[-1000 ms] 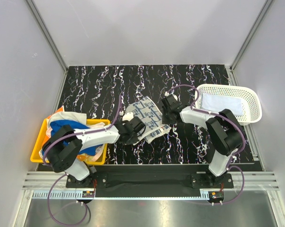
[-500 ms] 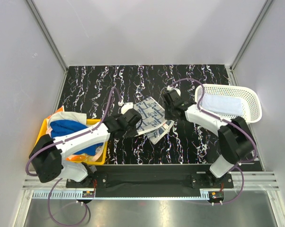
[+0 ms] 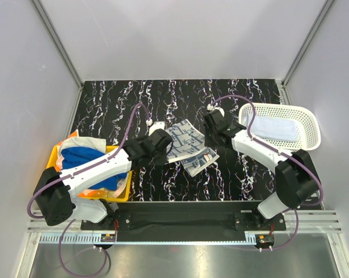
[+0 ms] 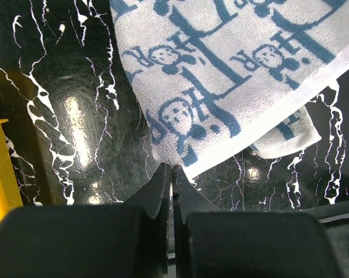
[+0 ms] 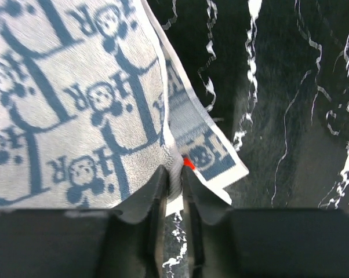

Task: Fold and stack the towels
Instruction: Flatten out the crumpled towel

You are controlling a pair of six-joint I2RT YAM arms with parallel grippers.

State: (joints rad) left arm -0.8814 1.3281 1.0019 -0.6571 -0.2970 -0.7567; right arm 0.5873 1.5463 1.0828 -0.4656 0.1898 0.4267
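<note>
Left arm stretched long from base toward centre of table [image 3: 105, 104], wrist low. Left gripper [image 4: 172, 174] pinched tight on corner of blue-printed towel [image 3: 186, 141]. Right arm bent inward from opposite side, right gripper [image 5: 174, 174] clamped on towel's edge (small red mark [image 5: 188, 164] beside fingertips). Towel spans between both, lower fold sagging over table. Heaped towels [image 3: 82, 156] in yellow bin [image 3: 47, 179]; folded pale towel [image 3: 271, 127] in white basket [image 3: 311, 124].

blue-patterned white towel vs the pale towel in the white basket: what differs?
The white cloth towel with blue pattern is loosely doubled, pinched by the left gripper and right gripper; the plain pale cloth towel lies flat and untouched inside the white perforated plastic basket. Both are cloth rectangles.
</note>
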